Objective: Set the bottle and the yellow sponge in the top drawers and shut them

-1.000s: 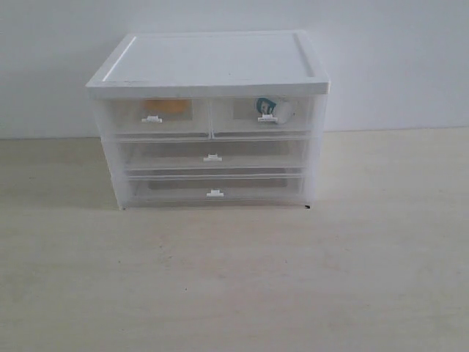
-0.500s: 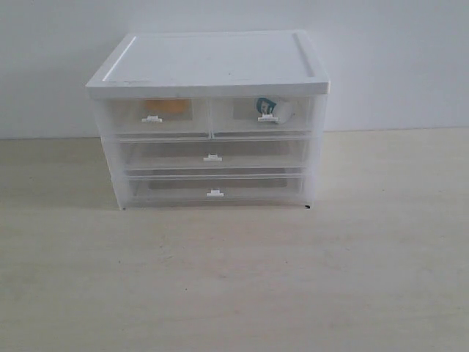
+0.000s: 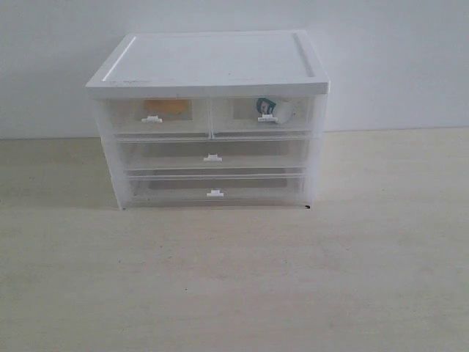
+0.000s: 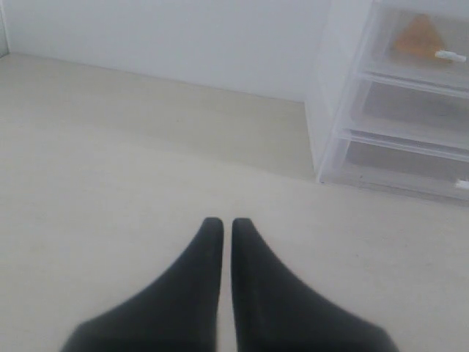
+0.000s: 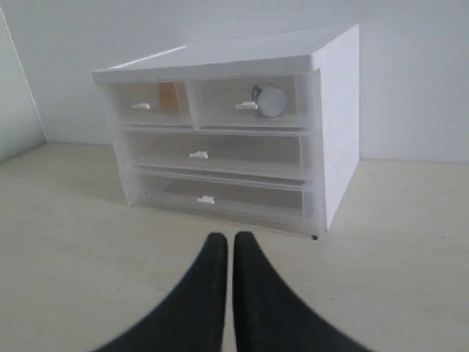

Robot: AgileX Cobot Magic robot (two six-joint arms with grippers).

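**Stowage looks complete; what is left is risk**

Nearest the cameras, the black tapered left fingers (image 4: 212, 232) are drawn to a narrow slit with nothing between them, and the right fingers (image 5: 217, 251) are the same. Both pairs hang over the pale, bare surface (image 3: 234, 279), well apart from every object.

Well beyond the right fingers' tips stands the white-topped translucent plastic chest (image 3: 212, 62). It is ahead of the left fingers too, but off their line. Both half-width top drawers (image 3: 157, 126) look flush with the frame. The yellow-orange wedge-shaped sponge (image 3: 167, 105) shows through the front of the one farther from the right fingers. The white plastic pill bottle (image 3: 272, 109), with its teal label, lies on its side in the one more nearly ahead of them.

Risks, as I judge them:
- A top drawer may sit slightly proud, since the cloudy fronts make full closure hard to confirm.
- The bottle could roll against its drawer front if the light chest is bumped.
- A forward reach with the fingers this tight could shove the chest instead of catching a handle.

Counts:
- two pairs of fingers
- one chest
- four drawers: two half-width on top, two full-width drawers (image 3: 212, 165) below
- four white clip handles (image 3: 213, 158)
- one bottle
- one sponge
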